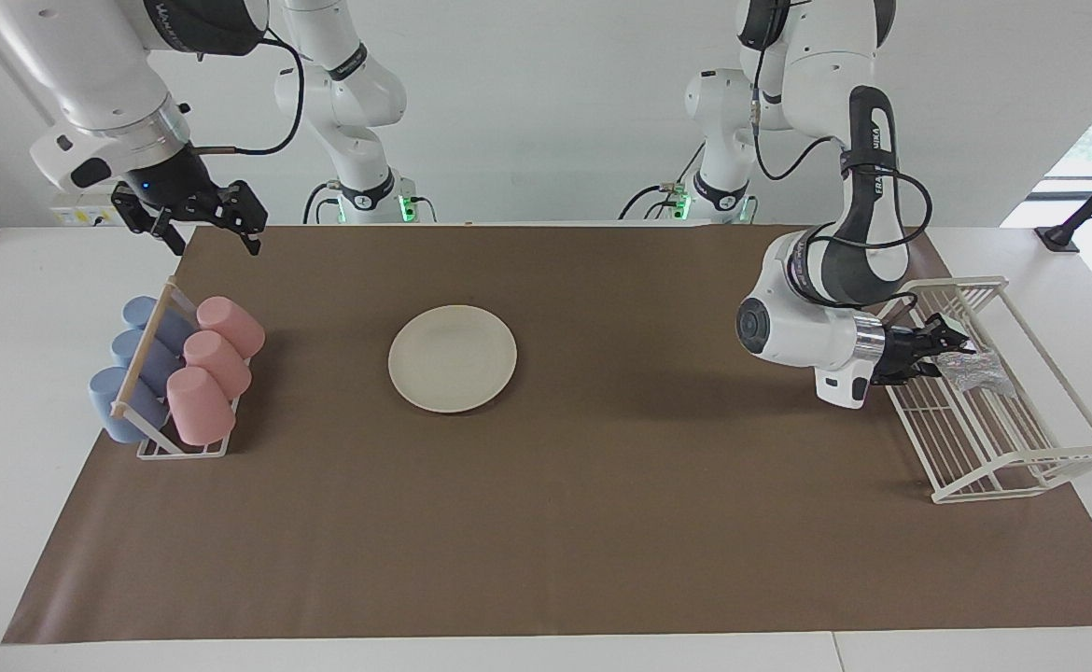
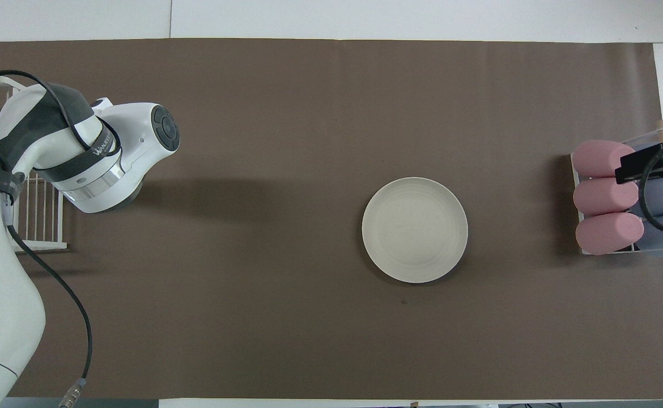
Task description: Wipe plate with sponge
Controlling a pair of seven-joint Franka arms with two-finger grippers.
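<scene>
Taking the plate (image 1: 453, 358) as my marker and sweeping the facing view from its left edge, I first had the right gripper (image 1: 202, 219) hanging in the air above the table's edge near the cup rack (image 1: 168, 383), well apart from the plate, its jaws spread wide and holding nothing. That arm was waiting; I judged it was parked there to keep out of the way.

The cup rack, with blue cups (image 1: 126, 369) and pink cups (image 1: 210, 369) lying on their sides, sat toward the right arm's end of the table from the plate.

The plate itself lay flat and bare in the middle of the brown mat (image 1: 602, 523), out in the open where a wiping stroke could reach it from either side.

Well away from the plate, toward the left arm's end, the left gripper (image 1: 955, 347) reached sideways into the white wire rack (image 1: 1022, 467). Its jaws stood apart, and the sponge (image 1: 975, 371) lay on the rack's wires just at the fingertips, not clamped. In my judgement the plate was done and the sponge had been put away.
</scene>
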